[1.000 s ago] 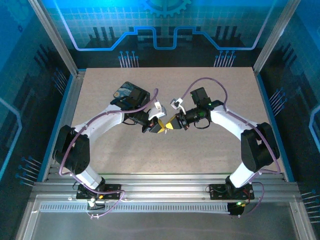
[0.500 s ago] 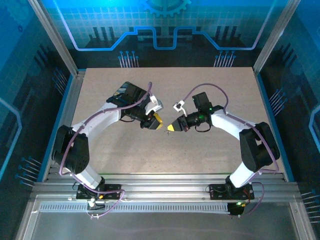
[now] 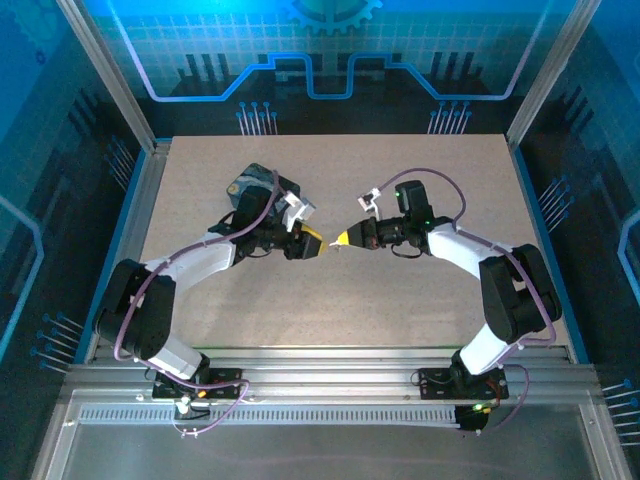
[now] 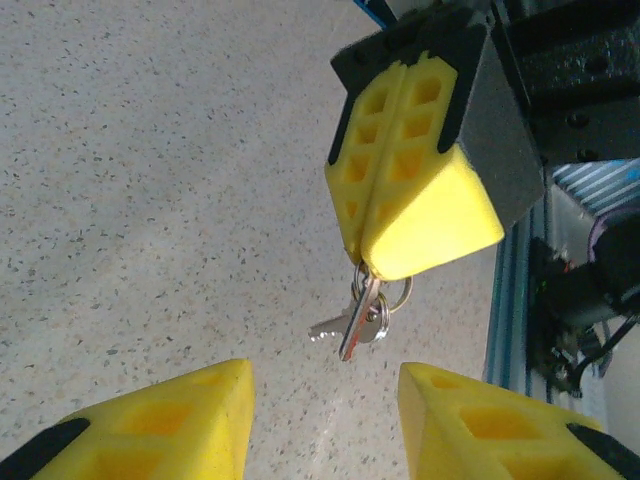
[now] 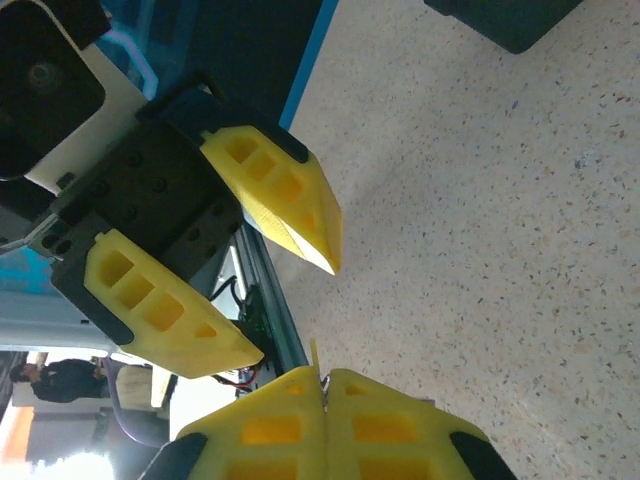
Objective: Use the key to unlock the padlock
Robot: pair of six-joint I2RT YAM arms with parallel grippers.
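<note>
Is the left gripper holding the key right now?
No, the key hangs from the shut right gripper, while the left gripper is open.

You see a dark printed tin [image 3: 248,183] lying on the speckled beige table [image 3: 400,300], behind and to the left of the left pincer [image 3: 314,243], near its wrist.

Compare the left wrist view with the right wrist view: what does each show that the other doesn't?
Left wrist: the keys on their ring, dangling under the shut right gripper. Right wrist: a dark object's corner, and the left gripper seen from the front, open. Both: the two grippers facing each other over the speckled table.
</note>
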